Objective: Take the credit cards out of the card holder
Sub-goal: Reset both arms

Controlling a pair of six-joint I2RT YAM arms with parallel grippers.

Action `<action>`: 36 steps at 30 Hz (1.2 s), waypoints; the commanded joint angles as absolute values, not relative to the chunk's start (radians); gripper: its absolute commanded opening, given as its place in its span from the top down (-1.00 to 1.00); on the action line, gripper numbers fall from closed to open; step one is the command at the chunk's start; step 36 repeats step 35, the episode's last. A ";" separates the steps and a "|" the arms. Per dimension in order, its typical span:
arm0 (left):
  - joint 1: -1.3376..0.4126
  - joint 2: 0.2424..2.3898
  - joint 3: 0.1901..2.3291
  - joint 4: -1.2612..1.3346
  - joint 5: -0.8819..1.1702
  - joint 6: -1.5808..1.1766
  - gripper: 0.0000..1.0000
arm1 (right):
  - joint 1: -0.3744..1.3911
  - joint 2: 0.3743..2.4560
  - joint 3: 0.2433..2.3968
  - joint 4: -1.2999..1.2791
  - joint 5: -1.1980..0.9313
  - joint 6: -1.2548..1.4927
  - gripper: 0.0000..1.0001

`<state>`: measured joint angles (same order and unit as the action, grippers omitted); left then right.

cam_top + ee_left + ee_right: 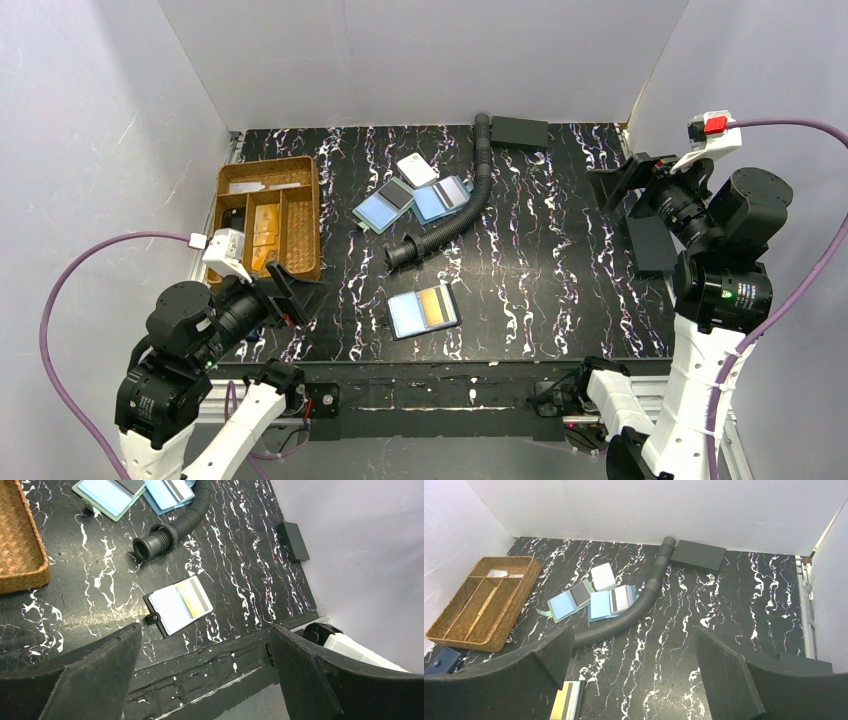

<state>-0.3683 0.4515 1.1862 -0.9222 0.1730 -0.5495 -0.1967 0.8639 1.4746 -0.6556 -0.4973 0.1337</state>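
The card holder lies open and flat near the table's front edge, also seen in the top view. A pale blue card sits in its left half and an orange-to-tan card in its right half; both show in the left wrist view, blue and orange. My left gripper is open and empty, raised left of the holder. My right gripper is open and empty, raised at the far right. The right wrist view catches only the holder's corner.
A wicker tray stands at the left. A black corrugated hose curves across the middle, beside two overlapping blue-and-dark rectangles and a white tag. A black box is at the back, a black block at right, a navy pouch by the tray.
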 commanded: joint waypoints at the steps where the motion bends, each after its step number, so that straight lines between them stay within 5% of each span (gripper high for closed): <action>1: -0.364 0.446 1.184 -0.935 0.163 -0.532 -0.97 | -0.205 0.864 1.475 -0.614 -0.503 0.147 -0.97; 36: -0.364 0.436 1.178 -0.956 0.147 -0.527 -0.97 | -0.204 0.869 1.434 -0.589 -0.518 0.183 -0.97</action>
